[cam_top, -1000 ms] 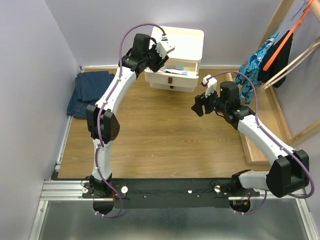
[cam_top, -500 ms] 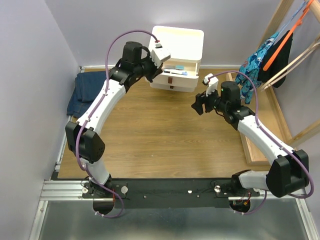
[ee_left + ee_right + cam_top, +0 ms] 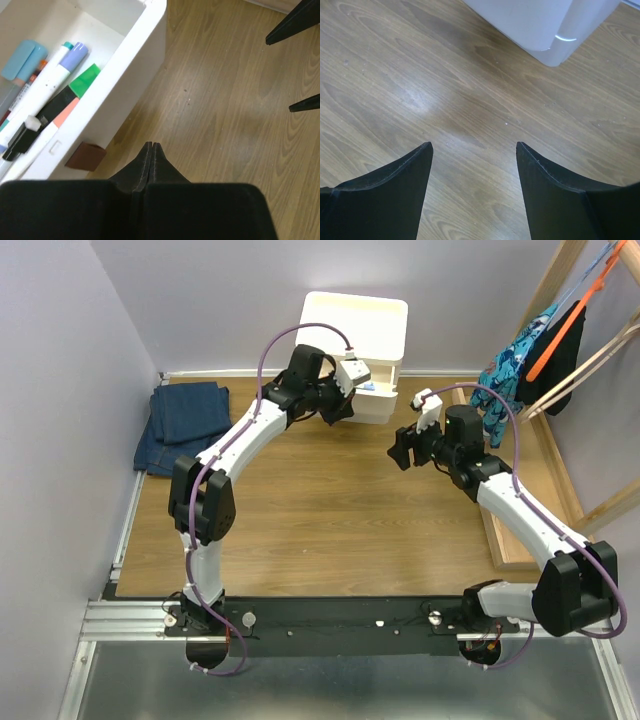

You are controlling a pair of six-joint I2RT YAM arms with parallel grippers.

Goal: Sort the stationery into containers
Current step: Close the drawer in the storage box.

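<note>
Over on the far left the folded jeans just sit there, not part of this.

Next along is where the action is. A second ago the left gripper was up at the left corner of the open drawer. It's now swung round to the front of it, with the whole arm folding in behind. On the wrist cam its fingers are pinched together with nothing between them, tips hanging over bare table just beside the drawer's front corner and its little brown handle.

The drawer of the cream cabinet is still pulled out. The pens and markers are lying in it side by side. I can see a green cap, a lilac one and a light blue one. I can't spot any loose stationery out on the wood from any view.

So my read is that the sorting is basically done and the left arm is lining up to nudge that drawer shut. It'll need to hit the front face squarely, since a push on the corner could skew the drawer or shove the whole cabinet.

To the right, the right gripper has barely budged. Its fingers are spread wide and empty, hovering over the table near the cabinet. The wooden tray is past it.
</note>
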